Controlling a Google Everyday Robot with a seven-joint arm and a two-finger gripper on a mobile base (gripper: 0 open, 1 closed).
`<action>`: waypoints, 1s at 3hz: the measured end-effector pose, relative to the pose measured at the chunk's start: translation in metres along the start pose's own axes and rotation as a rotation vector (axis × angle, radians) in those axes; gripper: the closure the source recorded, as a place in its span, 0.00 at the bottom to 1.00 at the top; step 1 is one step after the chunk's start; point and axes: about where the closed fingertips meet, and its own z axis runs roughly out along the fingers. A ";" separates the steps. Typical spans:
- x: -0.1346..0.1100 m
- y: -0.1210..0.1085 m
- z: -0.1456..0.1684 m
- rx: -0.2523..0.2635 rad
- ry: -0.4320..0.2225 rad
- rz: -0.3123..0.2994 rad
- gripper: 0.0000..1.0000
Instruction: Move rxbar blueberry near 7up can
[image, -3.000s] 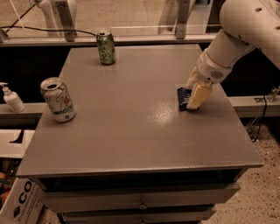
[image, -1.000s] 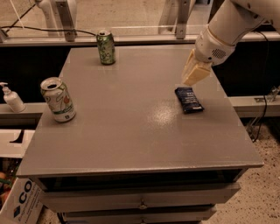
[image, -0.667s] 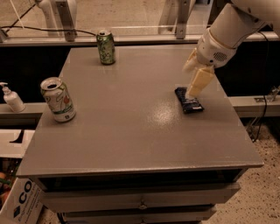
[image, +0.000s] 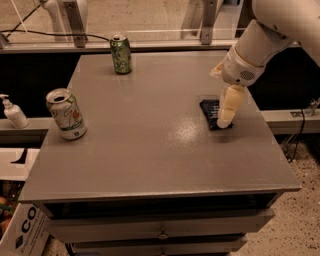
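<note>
The gripper (image: 224, 122) is lowered at the right of centre of the frame, its tip set on or just over the rxbar blueberry (image: 209, 111). The bar lies flat near the right edge of the grey table (image: 150, 150). The gripper is open, not closed on the bar, though its pale end is seen as one column that covers part of the wrapper.

The step in hand is judged to be the grasp of the bar. A flat, thin wrapper is best taken across its short side, low against the tabletop. The hold should be confirmed before any lift is made. The 7up can (image: 66, 114) stands upright at the left of the frame, well apart from the bar, so a long carry across bare table is called for. The bar should be set down just beside the can without the can being touched, as a light can is easily tipped.

Of the containers, the 7up can's silver top is seen, but what is inside is not shown. A darker green can (image: 120, 54) stands upright at the upper left, its contents likewise hidden. A white pump bottle (image: 13, 112) is seen at the far left edge. The drawers (image: 160, 232) under the table are shut. A cardboard box (image: 20, 230) is cut off at the lower left, and its contents cannot be made out.
</note>
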 end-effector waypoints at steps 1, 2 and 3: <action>0.005 0.001 0.008 -0.003 0.008 0.004 0.00; 0.012 0.002 0.012 -0.004 0.013 0.013 0.00; 0.016 0.004 0.018 -0.008 0.011 0.017 0.18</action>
